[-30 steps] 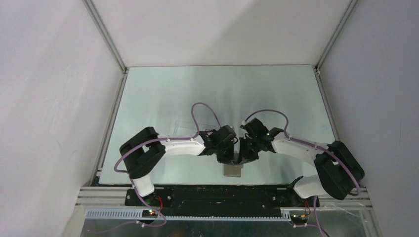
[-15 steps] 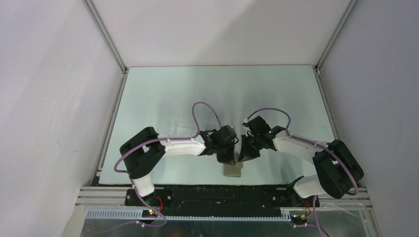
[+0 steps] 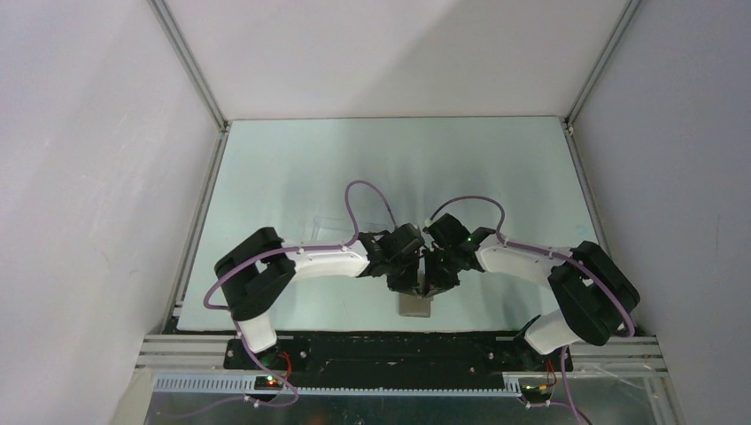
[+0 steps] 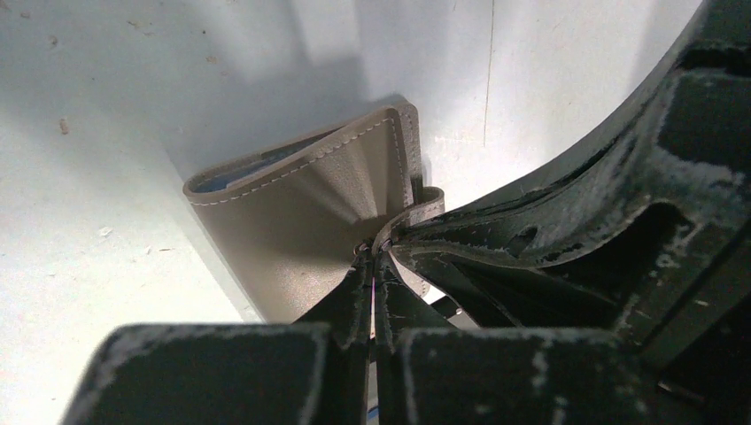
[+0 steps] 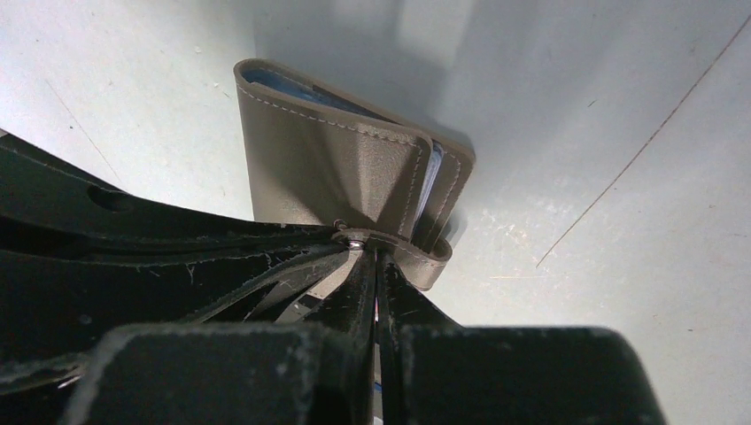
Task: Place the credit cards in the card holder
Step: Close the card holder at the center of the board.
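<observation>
The grey-brown, white-stitched fold-over card holder point(image 4: 301, 221) is pinched by its tab between the black left gripper's point(image 4: 373, 270) closed fingers.

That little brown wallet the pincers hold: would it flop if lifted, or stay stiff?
Probably bendy, not limp: the card holder puckers toward the pinch of the left gripper, yet its fold holds shape. Likely light: thin stitched sheets. Its matte grain should resist slipping.

Card holder point(image 3: 414, 307): from above we see its near part only; far part under left gripper point(image 3: 408, 285) and right gripper point(image 3: 435, 283). Pocket contents partly hidden.
</observation>
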Controlling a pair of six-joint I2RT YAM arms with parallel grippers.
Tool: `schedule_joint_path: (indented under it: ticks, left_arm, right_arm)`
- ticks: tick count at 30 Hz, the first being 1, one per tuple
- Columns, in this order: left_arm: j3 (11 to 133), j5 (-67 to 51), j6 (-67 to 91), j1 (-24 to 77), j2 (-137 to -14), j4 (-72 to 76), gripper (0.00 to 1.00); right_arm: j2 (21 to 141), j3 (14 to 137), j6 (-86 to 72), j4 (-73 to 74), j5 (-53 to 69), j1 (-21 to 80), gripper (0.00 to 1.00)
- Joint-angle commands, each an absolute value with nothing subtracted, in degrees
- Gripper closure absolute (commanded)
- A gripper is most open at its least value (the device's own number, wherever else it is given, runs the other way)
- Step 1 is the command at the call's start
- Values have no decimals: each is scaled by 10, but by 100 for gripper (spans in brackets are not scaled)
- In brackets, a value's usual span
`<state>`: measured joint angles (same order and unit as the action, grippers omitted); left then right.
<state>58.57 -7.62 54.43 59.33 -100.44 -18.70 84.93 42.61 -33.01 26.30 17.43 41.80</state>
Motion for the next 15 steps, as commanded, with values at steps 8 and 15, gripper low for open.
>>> schedule_joint_path:
  ticks: [8, 15]
  left_arm:
    - [585, -46, 523, 578, -980, -243, 100]
    - [580, -49, 508, 564, -972, -242, 100]
  right_arm:
    - [906, 422, -330, 261, 89, 431, 100]
    - [874, 422, -332, 237, 146, 428, 100]
